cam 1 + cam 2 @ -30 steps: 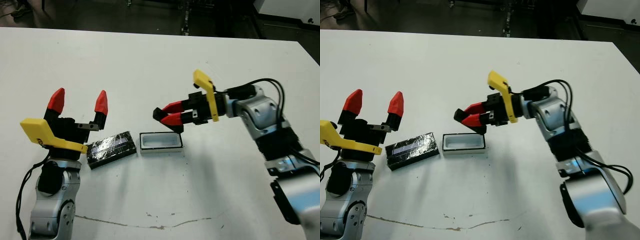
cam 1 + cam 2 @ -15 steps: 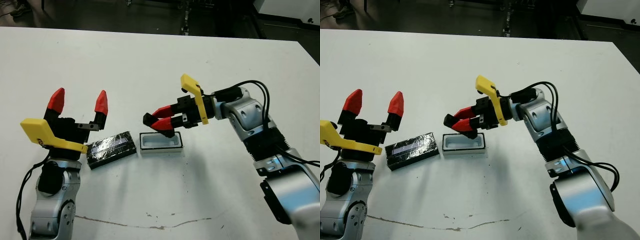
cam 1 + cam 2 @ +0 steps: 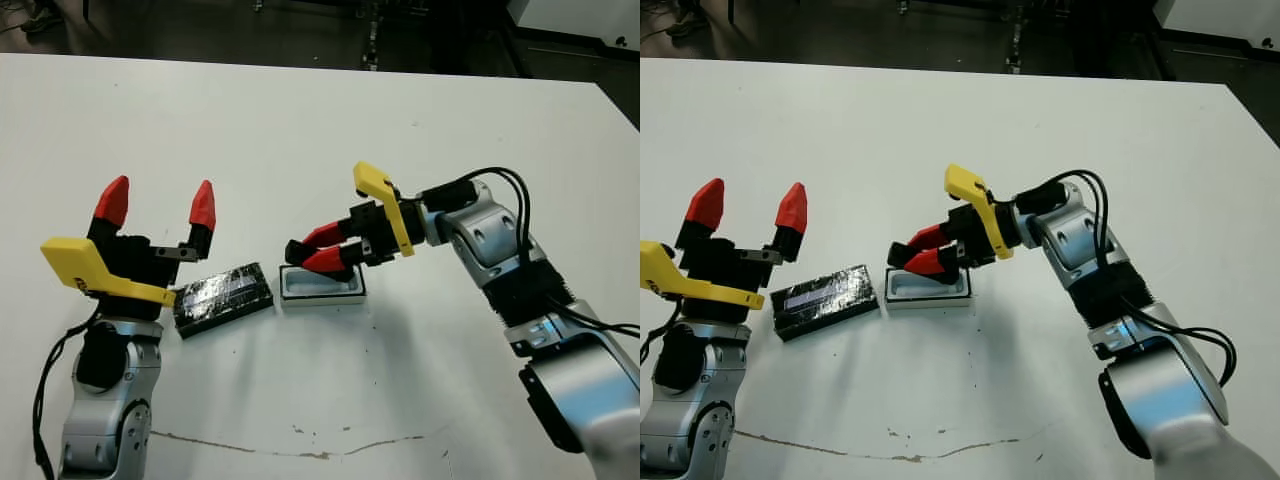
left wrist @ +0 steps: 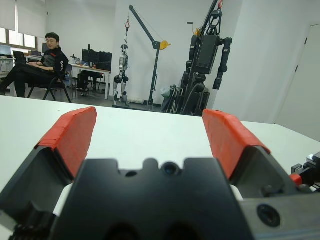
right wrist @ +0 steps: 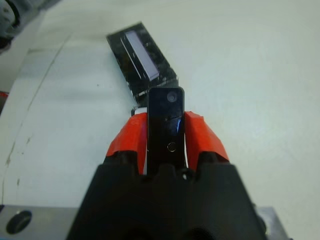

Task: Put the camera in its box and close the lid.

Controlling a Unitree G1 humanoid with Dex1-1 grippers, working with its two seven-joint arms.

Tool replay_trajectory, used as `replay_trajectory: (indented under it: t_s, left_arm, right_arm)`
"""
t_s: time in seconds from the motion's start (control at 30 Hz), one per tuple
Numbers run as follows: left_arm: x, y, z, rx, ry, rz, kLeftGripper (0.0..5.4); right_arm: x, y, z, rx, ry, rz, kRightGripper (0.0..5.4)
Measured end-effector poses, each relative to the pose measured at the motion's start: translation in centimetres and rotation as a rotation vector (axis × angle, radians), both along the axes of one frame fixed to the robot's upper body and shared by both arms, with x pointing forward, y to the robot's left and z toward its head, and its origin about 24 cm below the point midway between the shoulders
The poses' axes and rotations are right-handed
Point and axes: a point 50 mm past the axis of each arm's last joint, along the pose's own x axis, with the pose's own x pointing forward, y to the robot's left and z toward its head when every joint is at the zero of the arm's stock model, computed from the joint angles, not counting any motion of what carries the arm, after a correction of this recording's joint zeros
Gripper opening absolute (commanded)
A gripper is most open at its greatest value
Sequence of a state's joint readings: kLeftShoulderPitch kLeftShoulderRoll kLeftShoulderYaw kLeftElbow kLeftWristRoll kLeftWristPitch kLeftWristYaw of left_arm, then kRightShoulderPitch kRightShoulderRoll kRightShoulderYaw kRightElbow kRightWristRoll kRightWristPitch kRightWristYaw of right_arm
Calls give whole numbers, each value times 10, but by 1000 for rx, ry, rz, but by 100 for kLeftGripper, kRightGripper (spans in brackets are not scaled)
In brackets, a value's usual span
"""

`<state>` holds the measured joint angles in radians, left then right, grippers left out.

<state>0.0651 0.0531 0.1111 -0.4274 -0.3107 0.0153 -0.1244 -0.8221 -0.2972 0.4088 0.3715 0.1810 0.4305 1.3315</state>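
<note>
Bright, even light falls from overhead on the white surface, which glows close to blown-out at its middle. Soft shadows pool just near of the right arm and under the box. Pale streaks of glare run across the glossy lid. Beyond the far edge the floor drops to near black. In the left wrist view the red fingers loom large and soft, out of focus, while the lit room behind is sharper. The right wrist view shows the camera crisp, with the lid beyond it slightly blurred.
</note>
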Motion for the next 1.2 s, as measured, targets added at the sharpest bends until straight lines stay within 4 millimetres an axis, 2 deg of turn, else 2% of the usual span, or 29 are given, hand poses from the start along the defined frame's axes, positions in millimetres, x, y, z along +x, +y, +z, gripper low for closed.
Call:
replay_trajectory:
  t_s: [0.53,1.2]
  left_arm:
    - [0,0,0,0,-2,1,540]
    - [0,-1,-1,-8,0,0,540]
  right_arm:
    - [-7,-1,-6,-55,-9,9,169]
    - [-5,4,-12,-10,-6,-9,169]
